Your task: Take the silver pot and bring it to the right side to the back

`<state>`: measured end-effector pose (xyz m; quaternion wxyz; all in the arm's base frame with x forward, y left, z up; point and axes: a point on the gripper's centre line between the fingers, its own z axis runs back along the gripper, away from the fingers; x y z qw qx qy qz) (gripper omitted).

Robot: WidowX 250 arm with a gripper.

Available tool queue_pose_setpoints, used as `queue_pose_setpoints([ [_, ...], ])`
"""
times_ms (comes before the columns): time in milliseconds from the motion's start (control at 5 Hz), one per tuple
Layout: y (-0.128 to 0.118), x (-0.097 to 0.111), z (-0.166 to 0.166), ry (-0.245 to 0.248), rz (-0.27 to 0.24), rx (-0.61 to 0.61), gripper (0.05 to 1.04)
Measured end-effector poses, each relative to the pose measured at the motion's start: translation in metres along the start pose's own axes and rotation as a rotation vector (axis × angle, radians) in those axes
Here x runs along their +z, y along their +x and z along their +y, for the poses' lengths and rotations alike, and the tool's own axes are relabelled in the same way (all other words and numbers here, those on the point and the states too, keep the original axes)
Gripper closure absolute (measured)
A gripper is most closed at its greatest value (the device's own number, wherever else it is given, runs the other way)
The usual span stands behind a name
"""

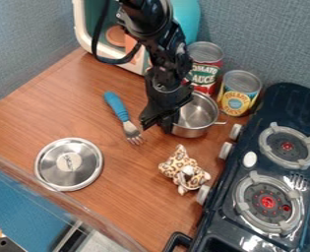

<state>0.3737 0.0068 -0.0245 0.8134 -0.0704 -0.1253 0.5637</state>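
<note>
Silver pot (200, 115) upright on counter, just left of stove's (282, 104) rear part; gripper (156, 128) at pot's side away from stove, cannot tell if clamped on. Looks mostly done; maybe a small rearward nudge left, then arm clear. Red-labelled can (205, 64) and yellow-labelled can (239, 93), beside stove's back end, carry print.

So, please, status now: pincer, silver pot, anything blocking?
Pincer at silver pot's rim, hold unclear. Pot upright, uncovered. Red can and yellow can close behind, stove to the right; may block its path.
</note>
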Motion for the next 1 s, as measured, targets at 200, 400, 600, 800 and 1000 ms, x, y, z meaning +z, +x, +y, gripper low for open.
queue_pose_setpoints([
  [200, 0.002, 0.000, -0.002, 0.013, -0.001, -0.011, 0.822],
  [400, 0.002, -0.006, 0.003, 0.040, -0.009, -0.018, 0.536],
  [600, 0.004, -0.002, 0.006, 0.039, -0.023, -0.027, 0.229],
  [800, 0.005, 0.027, -0.004, 0.005, -0.017, -0.057, 0.070],
  [1000, 0.012, 0.059, -0.007, -0.052, -0.047, -0.066, 0.073],
])
